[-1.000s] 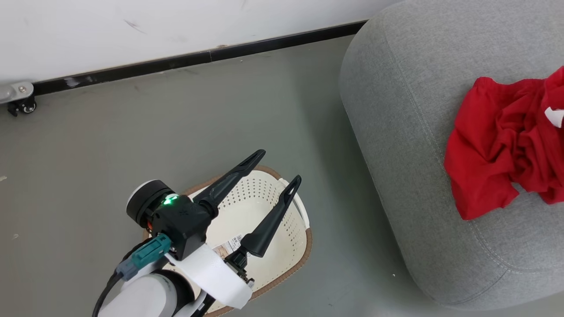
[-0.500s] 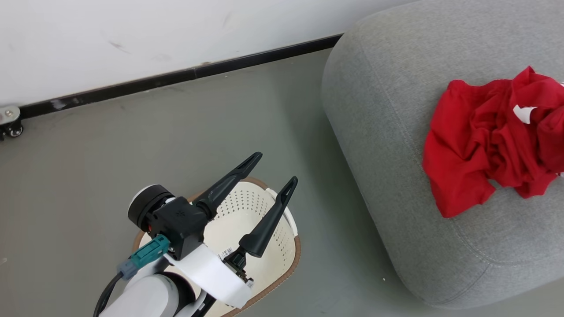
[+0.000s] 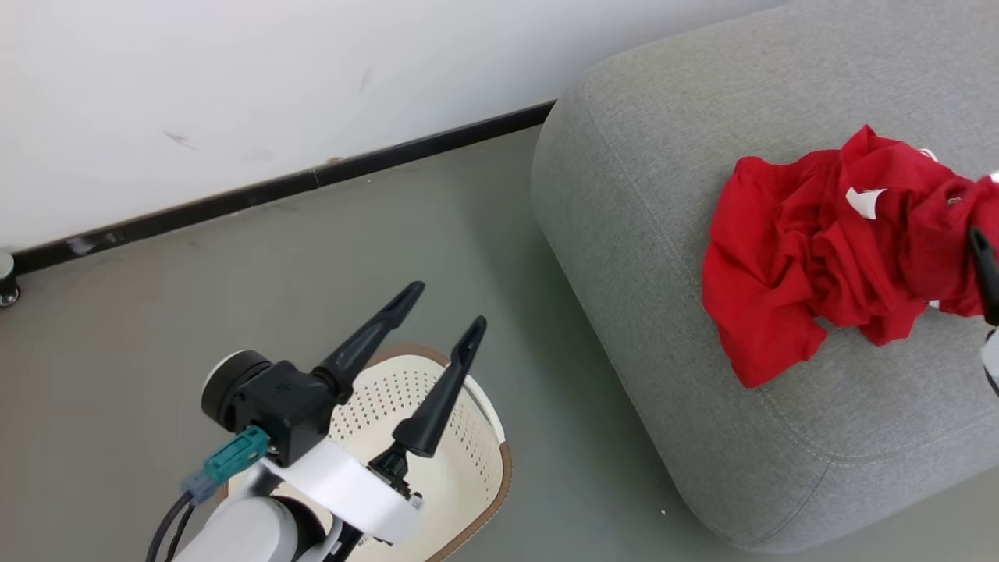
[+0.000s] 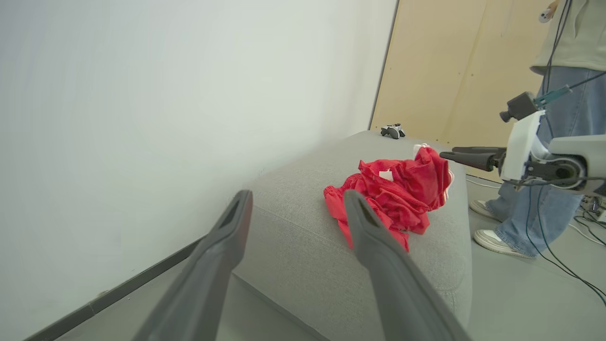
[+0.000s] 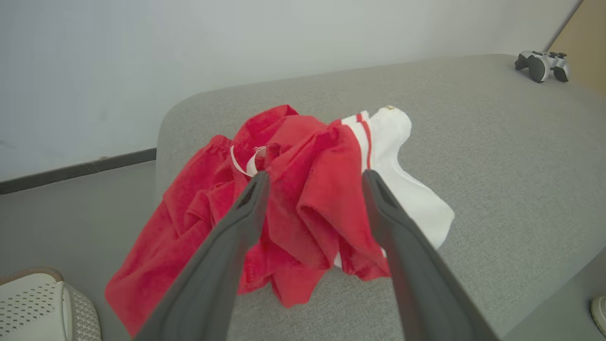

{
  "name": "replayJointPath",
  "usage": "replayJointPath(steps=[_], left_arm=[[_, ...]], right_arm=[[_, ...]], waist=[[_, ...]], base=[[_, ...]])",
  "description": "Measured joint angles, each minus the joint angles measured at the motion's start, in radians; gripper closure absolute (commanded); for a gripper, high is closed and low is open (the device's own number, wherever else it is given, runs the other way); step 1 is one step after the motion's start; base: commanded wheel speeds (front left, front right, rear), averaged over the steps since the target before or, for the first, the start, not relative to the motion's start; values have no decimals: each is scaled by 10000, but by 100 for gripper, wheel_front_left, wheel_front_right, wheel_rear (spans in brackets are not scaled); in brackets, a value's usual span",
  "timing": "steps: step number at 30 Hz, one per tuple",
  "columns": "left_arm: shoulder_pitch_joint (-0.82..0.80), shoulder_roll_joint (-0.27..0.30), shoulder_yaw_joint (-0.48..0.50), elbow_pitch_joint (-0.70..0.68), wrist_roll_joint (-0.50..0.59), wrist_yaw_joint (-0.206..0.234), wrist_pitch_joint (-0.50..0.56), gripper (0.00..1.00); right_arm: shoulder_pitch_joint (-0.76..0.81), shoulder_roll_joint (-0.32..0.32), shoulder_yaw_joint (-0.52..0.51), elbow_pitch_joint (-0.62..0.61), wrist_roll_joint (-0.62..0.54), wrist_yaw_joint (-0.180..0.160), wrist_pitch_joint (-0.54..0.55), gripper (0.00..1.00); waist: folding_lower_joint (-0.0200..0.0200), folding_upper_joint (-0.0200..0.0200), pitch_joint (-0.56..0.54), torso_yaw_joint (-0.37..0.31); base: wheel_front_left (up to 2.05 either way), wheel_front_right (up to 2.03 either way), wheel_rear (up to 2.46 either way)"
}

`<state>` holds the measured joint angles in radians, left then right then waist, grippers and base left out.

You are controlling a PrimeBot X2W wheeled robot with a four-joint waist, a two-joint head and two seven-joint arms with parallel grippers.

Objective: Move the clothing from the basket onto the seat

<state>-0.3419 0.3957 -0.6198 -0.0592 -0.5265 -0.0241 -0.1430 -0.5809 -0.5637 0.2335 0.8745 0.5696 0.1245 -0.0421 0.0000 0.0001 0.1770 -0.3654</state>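
Observation:
The clothing (image 3: 827,257) is a crumpled bright red heap with white trim, lying on the light grey seat (image 3: 663,234). In the right wrist view my right gripper (image 5: 317,175) is open just above the clothing (image 5: 307,203), gripping nothing. One of its fingers (image 3: 985,273) shows at the head view's right edge. From the left wrist, that right gripper (image 4: 447,154) hangs beside the top of the clothing (image 4: 397,194). My left gripper (image 3: 447,304) stands open and empty over the cream basket (image 3: 468,453), whose visible inside holds no fabric.
A game controller (image 5: 542,64) lies on the seat's far end. A person in jeans and white shoes (image 4: 558,156) stands beyond the seat, with cables on the floor. A white wall with black skirting (image 3: 312,179) runs behind. The basket's corner (image 5: 33,303) sits below the seat.
The head camera has swung, sliding seat and basket leftward in view. My right gripper has gone from partly open to fully open at the heap, and a finger now shows. The left gripper stays open.

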Motion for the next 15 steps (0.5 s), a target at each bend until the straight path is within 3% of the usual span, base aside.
replayJointPath(steps=[15], left_arm=[[1206, 4, 681, 431, -295, 757, -606, 0]], right_arm=[[74, 334, 934, -1883, 142, 0, -52, 0]], waist=[[0, 0, -937, 119]], base=[[0, 0, 0]])
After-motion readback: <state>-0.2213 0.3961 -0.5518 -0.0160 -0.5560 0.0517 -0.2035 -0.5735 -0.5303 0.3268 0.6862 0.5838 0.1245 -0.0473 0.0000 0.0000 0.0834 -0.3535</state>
